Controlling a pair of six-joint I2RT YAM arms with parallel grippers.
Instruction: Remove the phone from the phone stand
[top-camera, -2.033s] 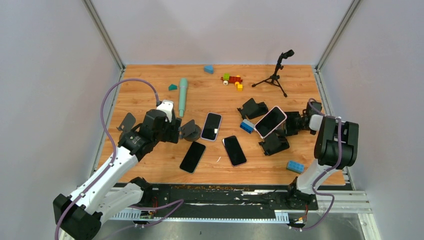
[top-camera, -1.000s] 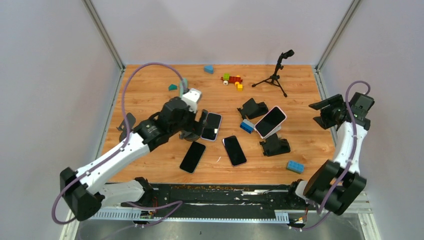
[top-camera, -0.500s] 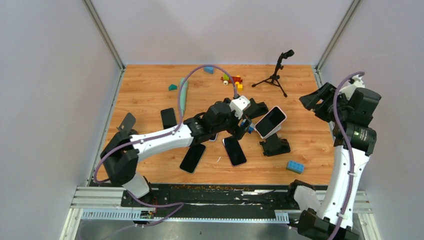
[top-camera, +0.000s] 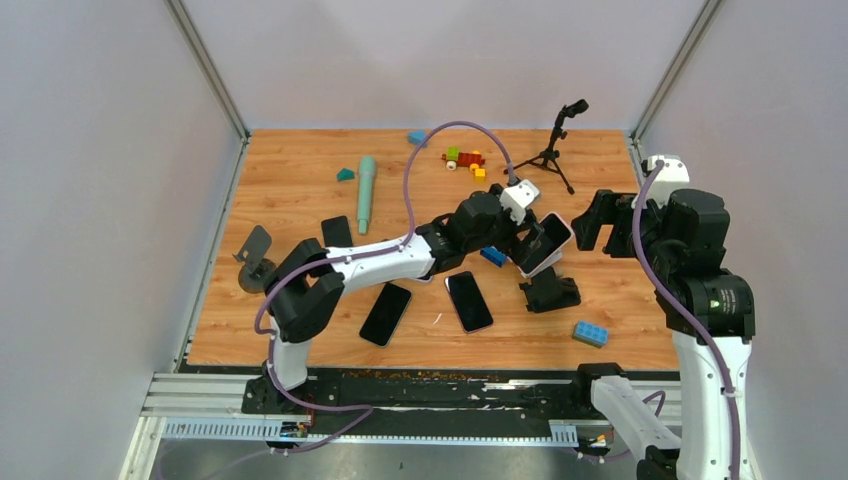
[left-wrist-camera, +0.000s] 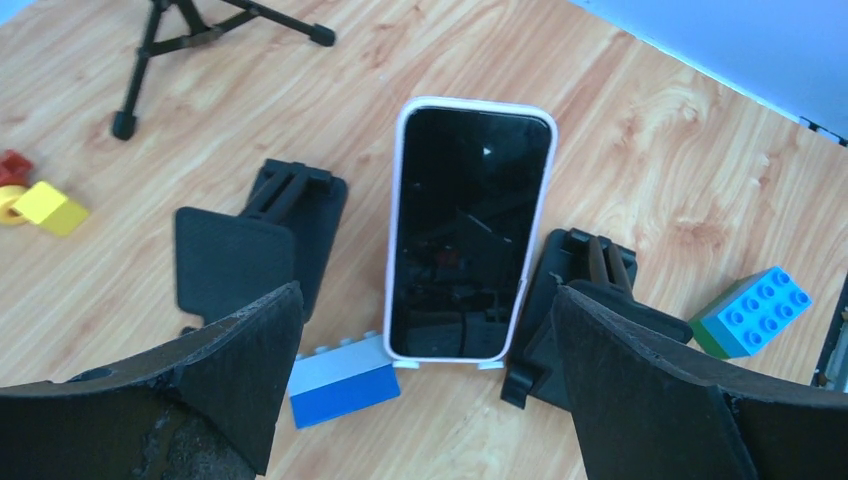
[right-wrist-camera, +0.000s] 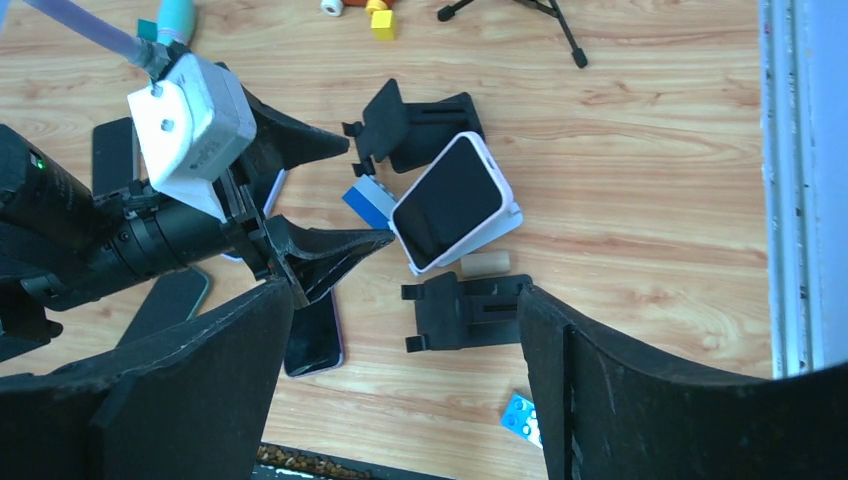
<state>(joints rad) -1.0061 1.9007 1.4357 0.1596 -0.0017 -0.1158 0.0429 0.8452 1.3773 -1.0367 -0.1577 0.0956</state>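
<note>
A phone in a pale pink case (top-camera: 547, 243) leans tilted on a white stand (right-wrist-camera: 503, 226) right of the table's middle. It also shows in the left wrist view (left-wrist-camera: 470, 230) and the right wrist view (right-wrist-camera: 449, 201). My left gripper (top-camera: 524, 238) is open and empty just left of the phone, with its jaws spread wider than the phone (left-wrist-camera: 425, 305). It does not touch the phone. My right gripper (top-camera: 598, 222) is open and empty, raised high over the right side of the table (right-wrist-camera: 405, 295).
Two empty black stands lie flat, one behind the phone (top-camera: 503, 214) and one in front (top-camera: 550, 290). Blue bricks (top-camera: 590, 333) (top-camera: 491, 255), flat phones (top-camera: 468, 300) (top-camera: 385, 312) (top-camera: 337, 232), a teal microphone (top-camera: 366, 190), a small tripod (top-camera: 555, 145) and toy bricks (top-camera: 465, 160) lie around.
My left arm has swept from the table's left side to the phone on the stand. My right arm has lifted off the table and now hangs high at the right.
</note>
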